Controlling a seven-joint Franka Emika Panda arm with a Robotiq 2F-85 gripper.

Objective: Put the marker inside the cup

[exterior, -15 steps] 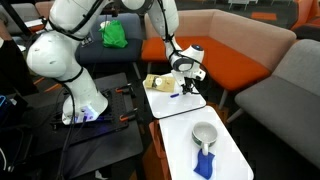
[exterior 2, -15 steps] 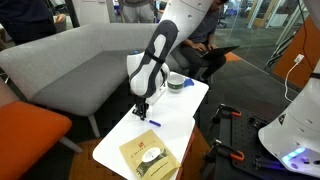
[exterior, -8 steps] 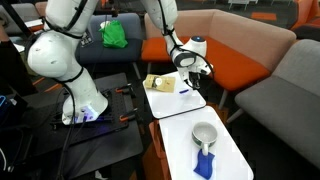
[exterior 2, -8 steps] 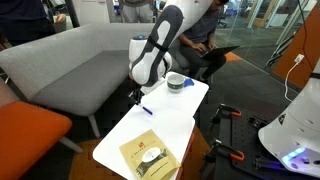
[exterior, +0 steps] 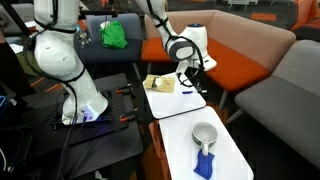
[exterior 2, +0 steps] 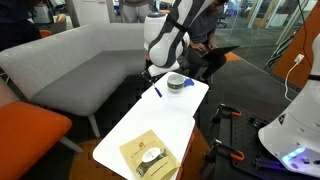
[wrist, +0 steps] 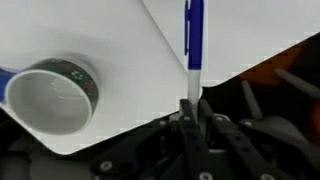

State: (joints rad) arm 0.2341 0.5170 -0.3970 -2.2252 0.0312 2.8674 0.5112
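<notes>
Clamped on the marker [wrist: 194,35], the hand [wrist: 190,104] has its two fingers pressed together on one end of the pen, and the blue barrel sticks straight out past the fingertips in the wrist view. In both exterior views the hand [exterior: 192,72] [exterior 2: 153,76] hangs clear above the table, with the marker [exterior 2: 157,92] lifted off the surface.

The long white table [exterior 2: 140,125] [exterior: 228,152] has sofas along one long edge, a grey sofa [exterior 2: 60,60] and an orange sofa [exterior: 240,50]. In the wrist view the marker crosses that long edge: its far end is over the white top [wrist: 110,40] and its gripped end is past the rim, over the dark floor. How far along the edge the hand is, I cannot tell.

A flat yellowish packet [exterior 2: 150,156] [exterior: 157,83] lies at one end of the table, with bare top between it and the rest.

The cup [exterior 2: 176,83] [exterior: 204,134] [wrist: 50,100] stands upright towards the opposite end, mouth open, with nothing visible inside it. Open table separates it from the marker in the wrist view.

A chunky blue object [exterior: 203,162] lies just beside the cup, nearer the end edge.
</notes>
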